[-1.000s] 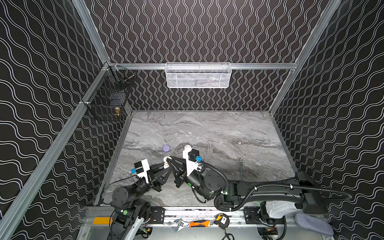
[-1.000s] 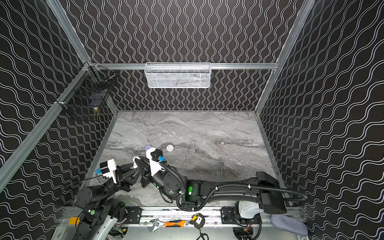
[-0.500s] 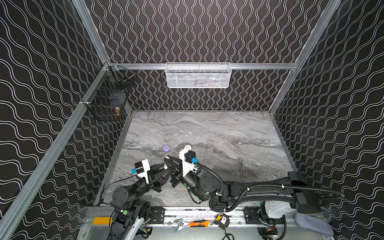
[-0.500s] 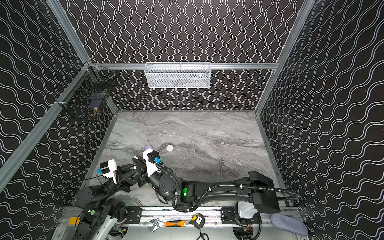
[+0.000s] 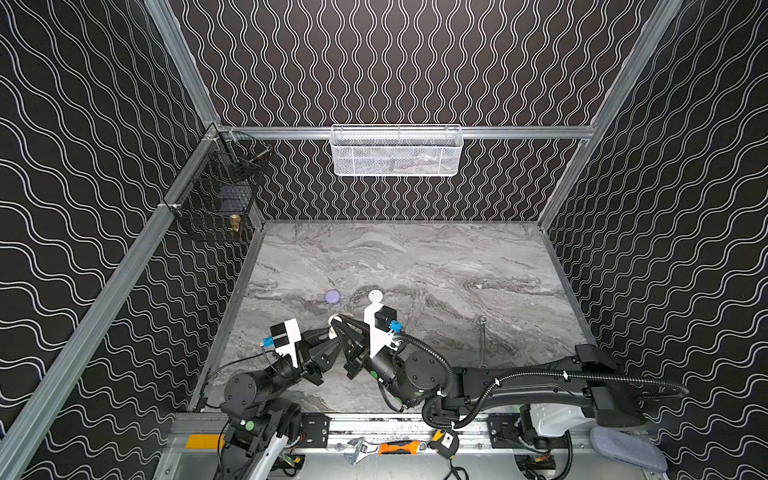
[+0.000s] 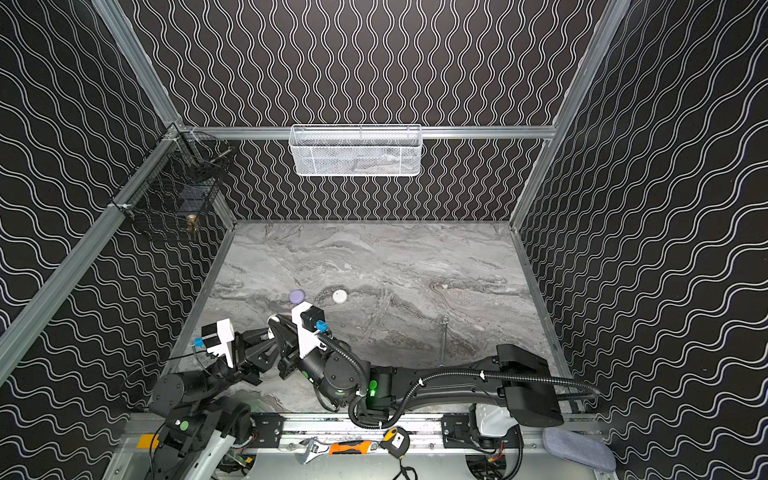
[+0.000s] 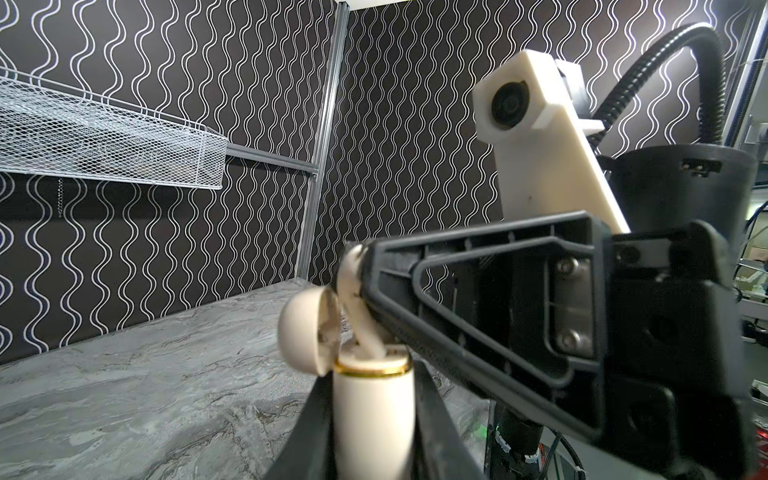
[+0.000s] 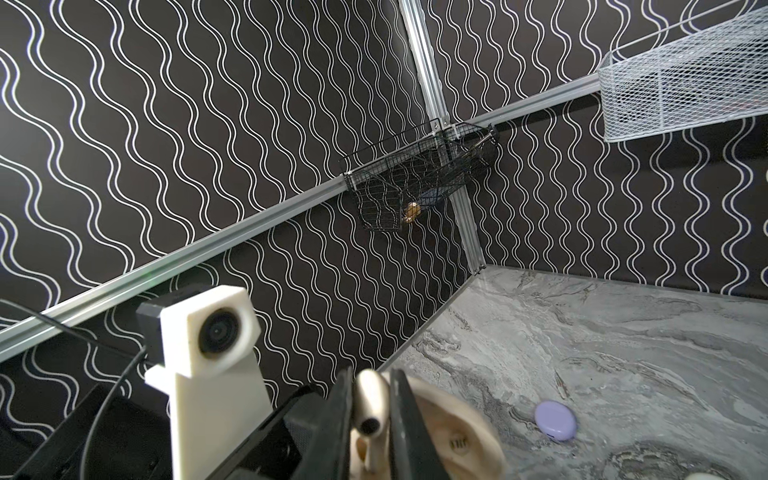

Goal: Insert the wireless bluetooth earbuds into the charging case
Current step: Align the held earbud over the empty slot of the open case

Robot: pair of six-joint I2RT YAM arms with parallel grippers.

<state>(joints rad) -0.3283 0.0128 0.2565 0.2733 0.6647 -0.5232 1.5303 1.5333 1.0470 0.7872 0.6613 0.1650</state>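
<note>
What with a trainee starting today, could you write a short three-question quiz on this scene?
1. True or false: the left end effector is shut on the open cream plastic charging case.
2. The right end effector grips: A) a cream short-stemmed plastic earbud; B) a tape measure; C) a steel wrench.
3. How many round cases lie loose on the grey marbled tabletop?
Key: 1 true; 2 A; 3 two, the lavender round plastic case and the white round plastic case.

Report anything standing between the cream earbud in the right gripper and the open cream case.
Nothing visible does. The cream plastic earbud has its tip at the mouth of the cream charging case, whose hinged lid is swung aside.
</note>
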